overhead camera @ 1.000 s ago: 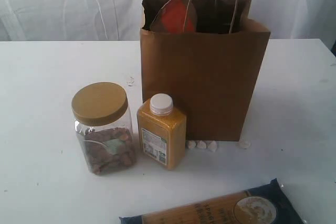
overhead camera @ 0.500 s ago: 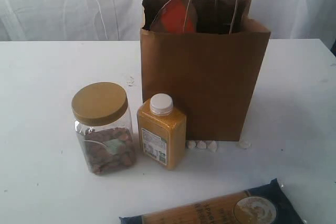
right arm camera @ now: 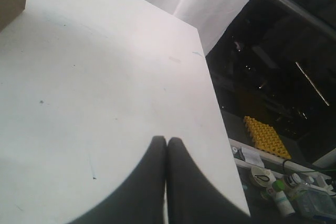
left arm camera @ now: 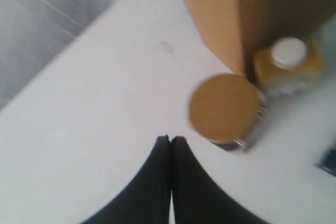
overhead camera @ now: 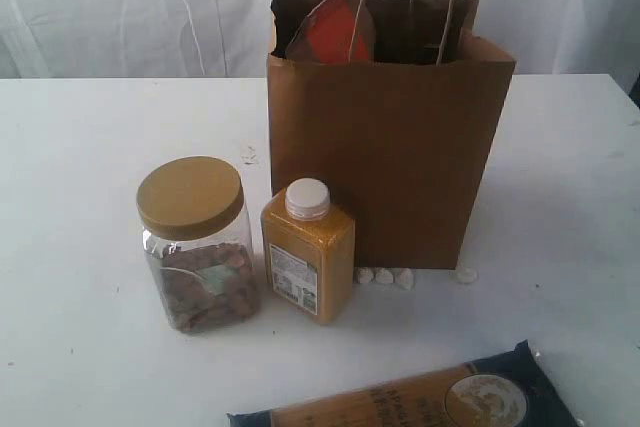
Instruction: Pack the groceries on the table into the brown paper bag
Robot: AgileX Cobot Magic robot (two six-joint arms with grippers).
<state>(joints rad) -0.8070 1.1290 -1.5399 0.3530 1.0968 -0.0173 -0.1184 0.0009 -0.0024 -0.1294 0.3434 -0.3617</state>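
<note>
Packing is partly done: the brown paper bag [overhead camera: 390, 157] stands upright near the middle of the white table [overhead camera: 80, 147] with its twisted handles [overhead camera: 440, 7] raised. An orange-brown pouch [overhead camera: 335, 32] pokes out of its open top on the left side. The yellow white-capped bottle [overhead camera: 307, 265] stands just in front of the bag's left corner, close against the bag's front. The clear jar with tan lid [overhead camera: 195, 247] stands just beside the bottle, on its left, with brown pieces filling its lower half. A few small white pebble-like bits [overhead camera: 385, 275] lie along the bag's front base. The long dark-blue-and-tan packet [overhead camera: 420, 402] lies flat at the near edge of the exterior view, apart from the rest.

The left gripper [left arm camera: 170, 140] hangs over bare tabletop, jaws pressed together with nothing between them. The jar lid, bottle cap and bag corner show blurred beyond its tips. The right gripper [right arm camera: 166, 141] is likewise closed and empty, over bare table well aside from the bag, near the table's edge. Past that edge sits a yellow gridded block [right arm camera: 265, 137].
</note>
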